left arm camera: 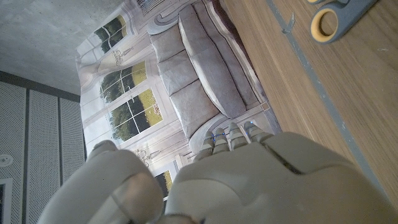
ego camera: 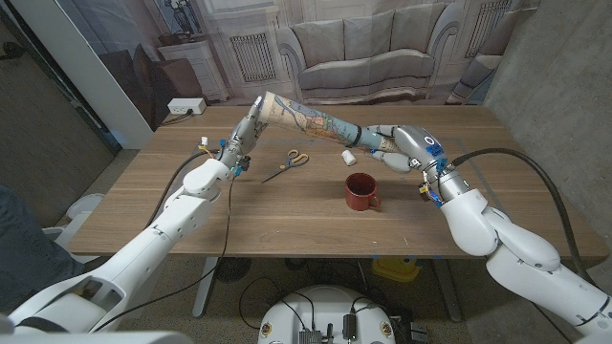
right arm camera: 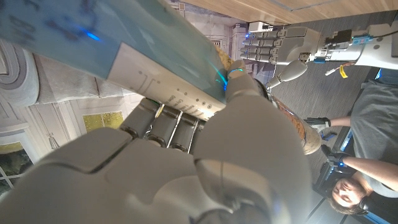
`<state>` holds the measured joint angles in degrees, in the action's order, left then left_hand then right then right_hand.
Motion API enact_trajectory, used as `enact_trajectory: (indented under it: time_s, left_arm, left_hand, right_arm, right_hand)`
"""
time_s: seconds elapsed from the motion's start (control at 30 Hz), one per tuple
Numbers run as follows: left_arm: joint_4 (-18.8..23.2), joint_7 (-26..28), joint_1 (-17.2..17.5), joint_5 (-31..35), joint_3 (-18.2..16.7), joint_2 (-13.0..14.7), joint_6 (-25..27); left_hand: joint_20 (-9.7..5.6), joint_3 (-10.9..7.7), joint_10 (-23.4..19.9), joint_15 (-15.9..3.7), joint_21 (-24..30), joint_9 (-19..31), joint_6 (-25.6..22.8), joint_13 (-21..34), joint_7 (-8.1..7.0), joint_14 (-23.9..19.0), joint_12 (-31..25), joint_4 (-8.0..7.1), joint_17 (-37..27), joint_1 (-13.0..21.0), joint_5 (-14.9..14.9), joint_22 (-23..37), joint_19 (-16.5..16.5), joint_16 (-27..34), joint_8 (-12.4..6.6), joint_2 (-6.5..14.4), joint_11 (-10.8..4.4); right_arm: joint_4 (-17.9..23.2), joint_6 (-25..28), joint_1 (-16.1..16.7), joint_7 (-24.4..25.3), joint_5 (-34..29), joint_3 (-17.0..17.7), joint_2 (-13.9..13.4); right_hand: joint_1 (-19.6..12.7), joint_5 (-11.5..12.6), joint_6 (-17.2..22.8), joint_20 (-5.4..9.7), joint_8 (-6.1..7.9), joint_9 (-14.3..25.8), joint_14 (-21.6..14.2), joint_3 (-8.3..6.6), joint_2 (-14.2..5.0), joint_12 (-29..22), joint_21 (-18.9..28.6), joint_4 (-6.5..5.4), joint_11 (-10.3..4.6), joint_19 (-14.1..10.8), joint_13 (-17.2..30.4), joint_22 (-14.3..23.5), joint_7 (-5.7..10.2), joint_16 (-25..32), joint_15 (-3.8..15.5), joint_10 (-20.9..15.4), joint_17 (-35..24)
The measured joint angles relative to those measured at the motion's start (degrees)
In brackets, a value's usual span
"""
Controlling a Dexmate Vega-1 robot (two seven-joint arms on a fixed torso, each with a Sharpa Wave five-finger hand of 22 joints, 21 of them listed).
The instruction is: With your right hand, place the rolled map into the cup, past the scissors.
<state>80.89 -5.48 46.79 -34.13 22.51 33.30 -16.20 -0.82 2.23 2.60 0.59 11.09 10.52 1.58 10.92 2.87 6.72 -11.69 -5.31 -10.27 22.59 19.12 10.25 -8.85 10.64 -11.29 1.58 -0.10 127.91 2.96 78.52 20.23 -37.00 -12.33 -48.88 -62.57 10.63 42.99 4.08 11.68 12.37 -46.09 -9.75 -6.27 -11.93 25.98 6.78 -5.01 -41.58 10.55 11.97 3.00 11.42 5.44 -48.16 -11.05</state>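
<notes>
Rolled map: long paper tube printed in pale blue with tan and coloured patches (ego camera: 311, 118), one end showing a plain white rim. It is held off the wooden table (ego camera: 287, 220), lying nearly level and rising a little toward 10 o'clock. Seen from the head view it spans the air above and behind the scissors. In the right wrist view the tube's blue surface and a white margin strip with small printed marks (right arm camera: 155, 81) cross just above the fingers.

Right hand: grey and white robot hand (ego camera: 402, 145) clasps the map's near end, fingers (right arm camera: 165, 124) wrapped around the tube. It sits at about 1 o'clock from the cup.

Left hand: white robot hand (ego camera: 239, 143) raised at the map's far end, fingers pointing up beside the tube. Contact or grip cannot be told. The left wrist view shows its back (left arm camera: 261, 180) and extended fingers.

Cup: dark red mug with a side handle (ego camera: 360, 191), upright on the table, just below the map's held end.

Scissors: pair with yellow and blue handles (ego camera: 289, 162), flat on the table at 10 o'clock from the cup.

Person: seated figure at the right wrist view's edge (right arm camera: 348, 186).
</notes>
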Motion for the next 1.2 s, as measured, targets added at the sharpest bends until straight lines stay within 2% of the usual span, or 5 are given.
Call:
enact_trajectory:
  time_s: [0.3, 0.33, 0.57, 1.0, 1.2]
  left_arm:
    - [1.8, 0.25, 1.44, -0.02, -0.6, 1.37, 0.15]
    - [1.92, 0.91, 1.52, -0.03, -0.64, 1.47, 0.69]
    - [2.99, 1.19, 2.48, 0.01, -1.14, 2.39, 0.99]
    - [3.24, 1.24, 3.12, -0.29, -1.37, 2.64, 1.05]
    - [3.08, 1.07, 3.3, -0.38, -1.39, 2.61, 0.76]
  left_hand:
    - [0.0, 0.0, 0.0, 0.0, 0.0, 0.0, 0.0, 0.0, 0.0, 0.0, 0.0, 0.0, 0.0, 0.0, 0.0, 0.0, 0.0, 0.0, 0.0, 0.0, 0.0]
    - [0.0, 0.09, 0.0, 0.0, 0.0, 0.0, 0.0, 0.01, 0.0, 0.0, 0.0, -0.09, 0.0, 0.0, 0.0, 0.0, 0.0, 0.0, 0.0, 0.0, 0.0]
    - [0.0, 0.23, 0.0, 0.0, 0.0, 0.0, 0.0, 0.01, 0.0, 0.0, 0.0, -0.23, 0.0, 0.0, 0.0, 0.0, 0.0, 0.0, 0.0, 0.0, 0.0]
    - [0.0, 0.4, 0.01, 0.0, 0.0, 0.0, 0.0, 0.01, 0.0, 0.0, 0.0, -0.06, 0.0, 0.24, 0.0, 0.0, 0.0, 0.0, 0.0, 0.24, 0.0]
    - [0.0, 0.4, 0.01, 0.0, 0.0, 0.0, 0.0, 0.01, 0.0, 0.0, 0.0, -0.07, 0.0, 0.23, 0.0, 0.0, 0.0, 0.0, 0.0, 0.23, 0.01]
  right_arm:
    - [0.05, 1.61, -0.11, 0.61, -2.95, -0.41, -0.32]
    - [0.27, 1.77, -0.39, 0.64, -3.26, -1.53, -1.11]
    - [0.36, 2.84, -0.64, 0.73, -5.16, -2.25, -1.55]
    - [0.71, 5.45, -1.98, 0.29, -9.71, -5.1, -2.84]
    - [0.71, 6.53, -1.98, -0.8, -11.04, -5.1, -2.84]
  right_hand:
    - [0.0, 0.0, 0.1, 0.0, -0.05, 0.03, 0.0, 0.01, 0.0, 0.0, 0.19, 0.01, -0.13, 0.0, -0.01, -0.02, 0.12, 0.0, 0.0, -0.13, 0.0]
    - [0.0, 0.0, 0.1, 0.0, -0.05, 0.03, 0.0, 0.01, 0.0, 0.0, 0.19, 0.01, -0.13, 0.0, -0.01, -0.02, 0.12, 0.0, 0.0, -0.13, 0.0]
    - [0.0, -0.01, 0.02, 0.11, -0.06, 0.04, 0.0, 0.02, 0.0, 0.0, 0.19, 0.02, -0.12, 0.11, -0.04, -0.02, 0.21, 0.0, 0.0, -0.12, 0.0]
    - [0.0, -0.03, 0.43, 0.11, 0.02, 0.0, 0.0, 0.03, 0.0, 0.01, 0.18, 0.03, -0.46, 0.11, -0.05, -0.02, 0.64, 0.0, 0.0, -0.42, 0.0]
    - [0.0, -0.22, 0.52, 0.22, 0.24, 0.01, 0.32, 0.03, 0.0, 0.0, 0.52, 0.03, -0.46, 0.21, -0.01, -0.02, 0.74, 0.0, -0.32, -0.42, 0.0]
